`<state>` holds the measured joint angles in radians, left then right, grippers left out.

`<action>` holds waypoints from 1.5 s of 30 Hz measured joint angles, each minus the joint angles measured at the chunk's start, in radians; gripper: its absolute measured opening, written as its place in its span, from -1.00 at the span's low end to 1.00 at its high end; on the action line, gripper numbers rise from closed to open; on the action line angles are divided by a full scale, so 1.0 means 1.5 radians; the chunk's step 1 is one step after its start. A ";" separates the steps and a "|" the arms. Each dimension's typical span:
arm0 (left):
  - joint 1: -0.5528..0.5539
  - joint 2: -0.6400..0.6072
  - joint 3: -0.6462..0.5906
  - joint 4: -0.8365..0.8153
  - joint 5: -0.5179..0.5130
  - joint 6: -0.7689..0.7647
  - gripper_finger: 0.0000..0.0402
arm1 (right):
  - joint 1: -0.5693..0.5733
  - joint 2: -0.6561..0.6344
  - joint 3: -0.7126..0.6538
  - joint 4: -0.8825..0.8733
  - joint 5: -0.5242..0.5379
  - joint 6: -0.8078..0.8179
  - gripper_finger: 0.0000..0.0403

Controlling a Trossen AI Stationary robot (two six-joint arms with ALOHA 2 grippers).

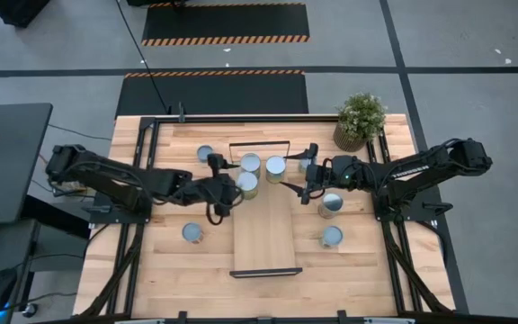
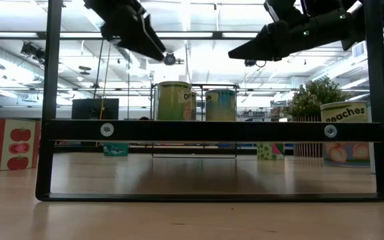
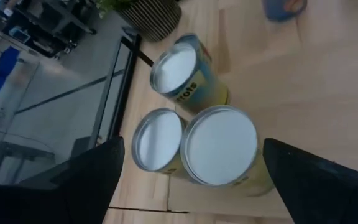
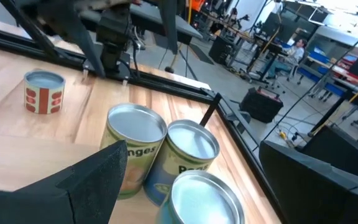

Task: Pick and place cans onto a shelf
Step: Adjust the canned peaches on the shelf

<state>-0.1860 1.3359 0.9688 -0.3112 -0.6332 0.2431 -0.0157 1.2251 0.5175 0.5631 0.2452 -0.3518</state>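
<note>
Cans (image 1: 251,163) clustering upper centre on shelf (image 1: 264,241); hovering there, left end effector (image 1: 232,191) released, right end effector (image 1: 308,184) released too; lowering squarely, avoiding neighbours

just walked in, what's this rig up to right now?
Two dark arms are loading small metal-topped cans onto a long light-wood shelf board with black end frames. Three cans already stand clustered at its far end. The left gripper, open, hovers above the nearest of them. The right gripper, also open, hangs beside the cluster holding nothing. Five more cans wait on the tabletop beside the shelf.
</note>
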 joint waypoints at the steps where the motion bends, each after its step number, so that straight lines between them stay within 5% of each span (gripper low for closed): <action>1: 0.000 -0.008 0.000 -0.006 0.004 -0.008 0.94 | 0.000 0.000 0.000 -0.001 0.000 0.004 0.85; 10: 0.004 -0.013 0.000 -0.084 0.055 -0.123 0.94 | -0.001 0.000 0.060 -0.190 0.111 0.091 0.85; 19: 0.013 -0.015 -0.041 -0.085 0.115 -0.197 0.94 | -0.001 -0.001 0.066 -0.280 0.123 0.140 0.85; 26: 0.014 -0.015 -0.128 0.012 0.128 -0.212 0.94 | -0.012 -0.001 0.066 -0.348 0.041 0.168 0.85; 45: 0.018 -0.015 -0.149 0.074 0.123 -0.213 0.94 | -0.087 0.072 0.049 -0.285 -0.146 0.179 0.85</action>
<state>-0.1588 1.3136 0.7448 -0.1998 -0.4489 -0.0763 -0.1458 1.3336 0.5907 0.1351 0.0258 -0.0840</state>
